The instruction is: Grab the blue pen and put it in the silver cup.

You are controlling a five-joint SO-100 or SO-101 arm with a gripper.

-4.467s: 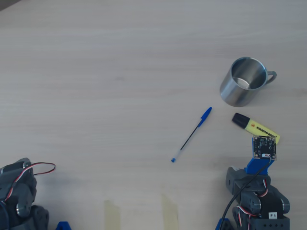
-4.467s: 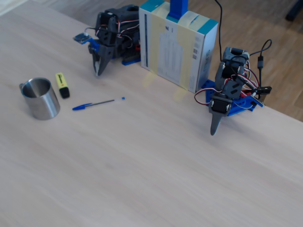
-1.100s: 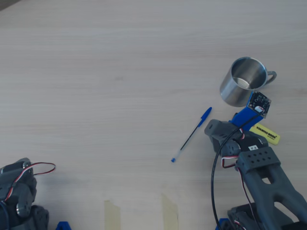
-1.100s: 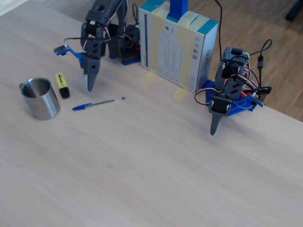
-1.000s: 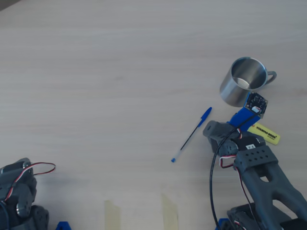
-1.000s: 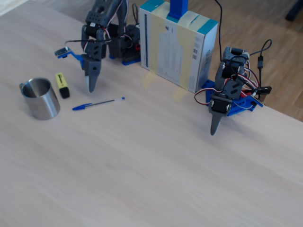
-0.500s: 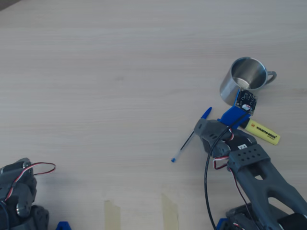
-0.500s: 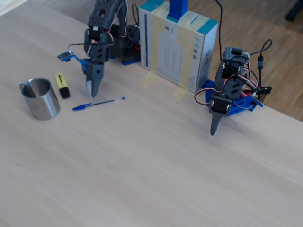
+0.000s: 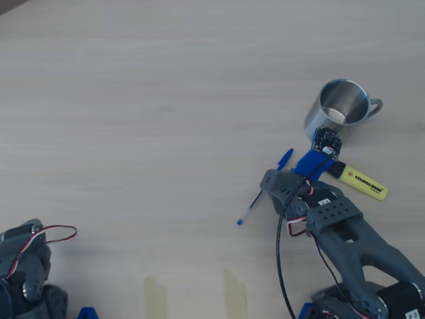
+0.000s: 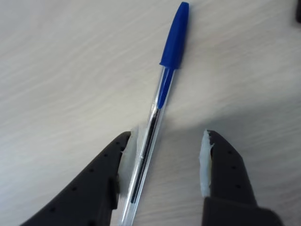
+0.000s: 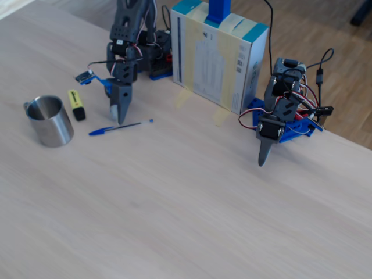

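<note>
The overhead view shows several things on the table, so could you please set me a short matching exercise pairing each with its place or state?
Things:
1. blue pen
2. silver cup
3. yellow highlighter
4. gripper

States:
A. stands upright, handle toward the right of the overhead view
B. open, low over the table
C. lies flat, its clear barrel between the two fingers
D. lies flat below the cup, untouched

Pairs: 1-C, 2-A, 3-D, 4-B

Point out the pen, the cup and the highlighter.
pen (image 10: 173, 35), wrist view, on its blue cap.
cup (image 9: 321, 127), overhead view, on its outer steel wall.
highlighter (image 9: 362, 181), overhead view, on its yellow body.
</note>
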